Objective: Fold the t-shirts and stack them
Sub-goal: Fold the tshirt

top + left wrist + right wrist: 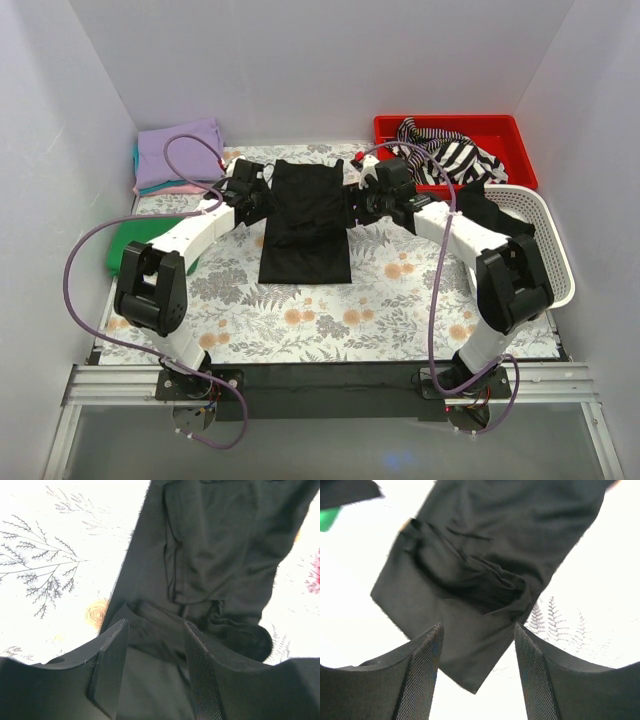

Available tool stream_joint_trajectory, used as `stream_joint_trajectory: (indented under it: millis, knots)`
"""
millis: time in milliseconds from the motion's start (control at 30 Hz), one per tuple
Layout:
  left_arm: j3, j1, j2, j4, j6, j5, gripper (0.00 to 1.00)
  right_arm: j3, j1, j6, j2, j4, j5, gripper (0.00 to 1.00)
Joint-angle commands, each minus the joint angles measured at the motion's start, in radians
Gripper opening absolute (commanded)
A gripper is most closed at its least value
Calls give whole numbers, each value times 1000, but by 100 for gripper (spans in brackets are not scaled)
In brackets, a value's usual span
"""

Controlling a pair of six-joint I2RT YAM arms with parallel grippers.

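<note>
The black t-shirt (305,225) lies far-edge-to-near between my left hand (266,196) and right hand (354,200) — both partly open, empty.

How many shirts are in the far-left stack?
3: lavender shirt on top, teal shirt edge showing beneath it, pink shirt edge at the bottom. More may be hidden underneath.
</note>
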Motion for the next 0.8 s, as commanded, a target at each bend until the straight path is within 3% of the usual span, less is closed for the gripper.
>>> stream_joint_trajectory:
  millis: [0, 100, 300, 567, 767]
  knots:
    - [11, -1, -91, -21, 37, -5, 46, 52, -2, -31, -58, -17, -23, 65]
    - [-39, -1, -129, -7, 39, 91, 46, 40, 0, 9, -45, -19, -133, 66]
    - [-193, -3, -191, 132, 51, 361, 46, -14, 9, 70, 2, 36, -213, 63]
    - [-182, -3, -76, 171, 64, 527, 45, 34, 17, 84, 83, 30, -259, 62]
    - [-165, -1, -8, 166, 71, 539, 45, 54, 26, 80, 120, 9, -249, 61]
